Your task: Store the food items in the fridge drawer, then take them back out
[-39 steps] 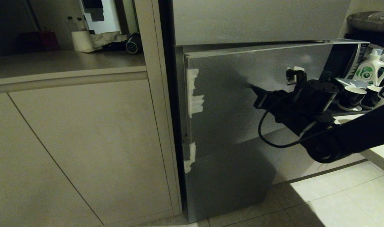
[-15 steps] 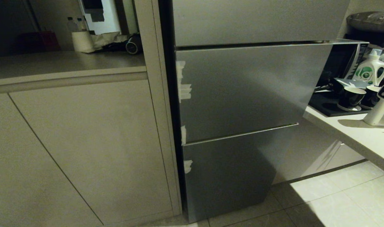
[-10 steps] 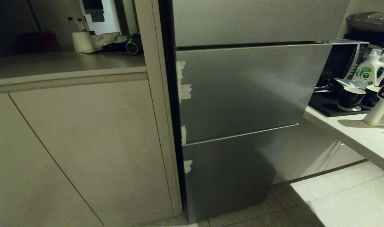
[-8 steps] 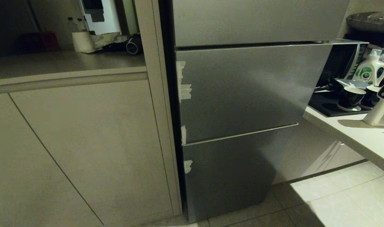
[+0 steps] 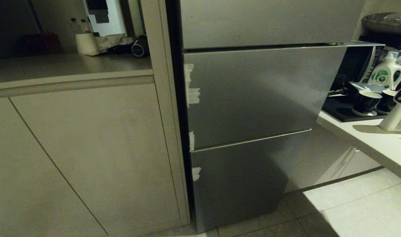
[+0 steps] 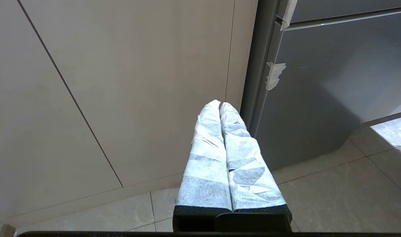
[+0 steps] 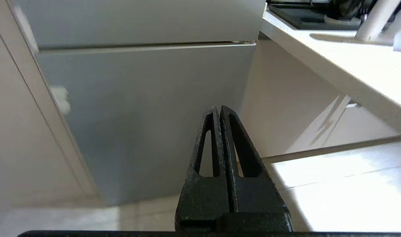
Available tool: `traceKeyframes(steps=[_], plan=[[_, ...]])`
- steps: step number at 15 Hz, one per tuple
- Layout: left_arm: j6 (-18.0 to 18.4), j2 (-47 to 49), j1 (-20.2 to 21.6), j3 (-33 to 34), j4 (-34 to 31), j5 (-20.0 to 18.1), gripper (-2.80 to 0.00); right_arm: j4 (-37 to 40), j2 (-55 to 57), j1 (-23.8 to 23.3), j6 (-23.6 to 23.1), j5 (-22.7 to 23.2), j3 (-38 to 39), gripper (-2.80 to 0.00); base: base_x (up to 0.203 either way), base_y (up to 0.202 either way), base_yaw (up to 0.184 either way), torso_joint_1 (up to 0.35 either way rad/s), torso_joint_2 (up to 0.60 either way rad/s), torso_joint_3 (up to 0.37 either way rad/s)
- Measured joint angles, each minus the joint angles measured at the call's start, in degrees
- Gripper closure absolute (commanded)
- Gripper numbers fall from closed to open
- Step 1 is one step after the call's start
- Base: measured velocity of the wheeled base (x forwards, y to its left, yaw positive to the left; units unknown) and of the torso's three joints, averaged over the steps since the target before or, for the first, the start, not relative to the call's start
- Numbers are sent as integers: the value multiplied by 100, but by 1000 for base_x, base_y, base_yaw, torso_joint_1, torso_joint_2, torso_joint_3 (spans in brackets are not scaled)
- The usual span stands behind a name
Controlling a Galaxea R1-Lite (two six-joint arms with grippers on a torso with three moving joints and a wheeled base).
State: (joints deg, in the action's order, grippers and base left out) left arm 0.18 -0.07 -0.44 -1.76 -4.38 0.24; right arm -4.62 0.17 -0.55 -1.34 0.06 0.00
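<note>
The fridge (image 5: pixel 253 95) stands shut, its grey steel panels flush, with white tape scraps (image 5: pixel 191 89) along the left edge. The fridge drawer and the food items are hidden behind those panels. Neither arm shows in the head view. My left gripper (image 6: pixel 219 104), its fingers wrapped in white tape, is shut and empty, low before the beige cabinet beside the fridge's lower panel (image 6: pixel 318 98). My right gripper (image 7: pixel 218 108), bare black, is shut and empty, low before the fridge's bottom panel (image 7: pixel 147 108).
A beige cabinet (image 5: pixel 88 148) with a counter fills the left. To the right a white worktop (image 5: pixel 371 138) juts out at mid height, carrying dark cups (image 5: pixel 366 102), a white detergent bottle (image 5: pixel 386 70) and a white handheld device (image 5: pixel 397 110). Pale floor tiles (image 5: pixel 351 210) lie below.
Early on my right arm was at the middle panel, which stood slightly out. The panel has since closed flush and the arm has left the head view. Nothing has visibly shifted in the last second.
</note>
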Motion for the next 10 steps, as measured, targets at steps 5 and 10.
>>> traceKeyframes(steps=[5,10], plan=[[1,0,0,0,0,0,0,0,-25,0,32,-9,0,0,0,0,0,0,0,0],[-1,0,0,0,0,0,0,-26,-27,0,187,-66,0,0,0,0,0,0,0,0]])
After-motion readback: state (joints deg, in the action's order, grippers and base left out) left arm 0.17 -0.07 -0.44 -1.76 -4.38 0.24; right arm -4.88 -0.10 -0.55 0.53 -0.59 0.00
